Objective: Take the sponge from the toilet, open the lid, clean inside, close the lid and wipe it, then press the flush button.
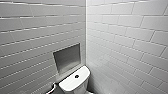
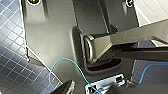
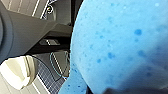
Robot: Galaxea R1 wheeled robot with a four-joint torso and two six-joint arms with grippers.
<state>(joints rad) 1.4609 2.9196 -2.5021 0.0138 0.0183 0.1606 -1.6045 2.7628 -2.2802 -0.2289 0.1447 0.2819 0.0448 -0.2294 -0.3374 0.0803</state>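
Tiles (image 1: 120, 37), pale, glossy and oblong, clad two walls meeting in a corner behind the toilet (image 1: 75, 83), its white tank rounded below a square recessed niche (image 1: 67, 58). The sponge (image 3: 120, 42), bright blue, pitted with pores, sits close against the right wrist camera. The right gripper most likely clasps it, and the left gripper stands open.

Dark grey plate (image 2: 50, 42) is showing round fittings (image 2: 33, 2) at its corners; a grey jointed bar (image 2: 130, 37) is crossing it, a thin blue cable (image 2: 62, 59) looping over it.
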